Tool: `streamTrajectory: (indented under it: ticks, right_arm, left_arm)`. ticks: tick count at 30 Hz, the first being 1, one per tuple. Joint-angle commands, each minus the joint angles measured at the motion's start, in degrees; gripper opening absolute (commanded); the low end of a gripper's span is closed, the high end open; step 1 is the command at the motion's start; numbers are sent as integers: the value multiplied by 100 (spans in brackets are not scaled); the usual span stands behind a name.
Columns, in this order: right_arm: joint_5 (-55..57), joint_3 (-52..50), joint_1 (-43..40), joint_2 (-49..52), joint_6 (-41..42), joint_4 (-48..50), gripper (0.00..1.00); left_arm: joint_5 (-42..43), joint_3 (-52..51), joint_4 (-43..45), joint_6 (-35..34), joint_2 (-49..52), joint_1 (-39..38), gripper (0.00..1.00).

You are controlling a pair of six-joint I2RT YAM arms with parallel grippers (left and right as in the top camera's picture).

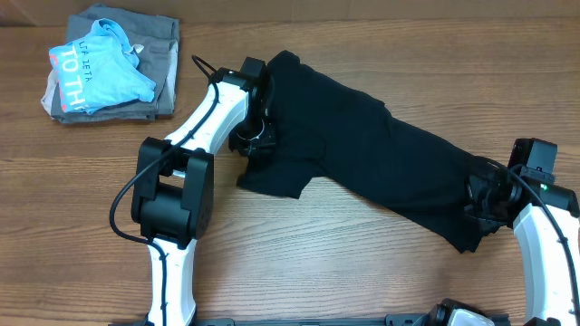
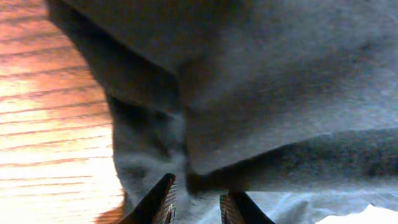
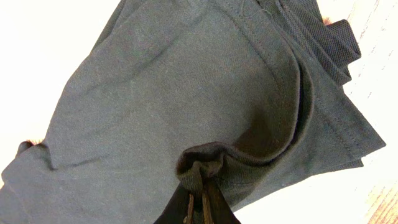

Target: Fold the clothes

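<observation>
The plain black soft-fabric garment (image 1: 381,154) lies stretched slantwise on the wooden table (image 1: 82,181), one end at each pincer. The right pincer (image 3: 196,208) is closed tight on a bunched hem. The left pincer (image 2: 198,200) straddles a fold at the opposite edge with its fingertips narrowly apart, and I cannot tell whether it grips. Bare wood shows just to its left.

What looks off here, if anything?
The black T-shirt lies diagonal and rumpled, not flat, one end bunched in the right gripper. The light blue shirt sits crumpled on the grey folded garment.
</observation>
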Motion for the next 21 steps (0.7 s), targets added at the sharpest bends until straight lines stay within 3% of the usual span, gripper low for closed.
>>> streamTrajectory:
  ticks: [1,8,21]
  right_arm:
    - [11,109,24,-98,-39,17,4]
    - [13,109,24,-98,-39,15,4]
    - [13,109,24,-98,-42,15,4]
  left_arm:
    - [201,136,26,-15,-195,-46,28]
    - [197,-22,216,-15,-184,-74,33]
    - [201,-164,258,26,-181,-87,33]
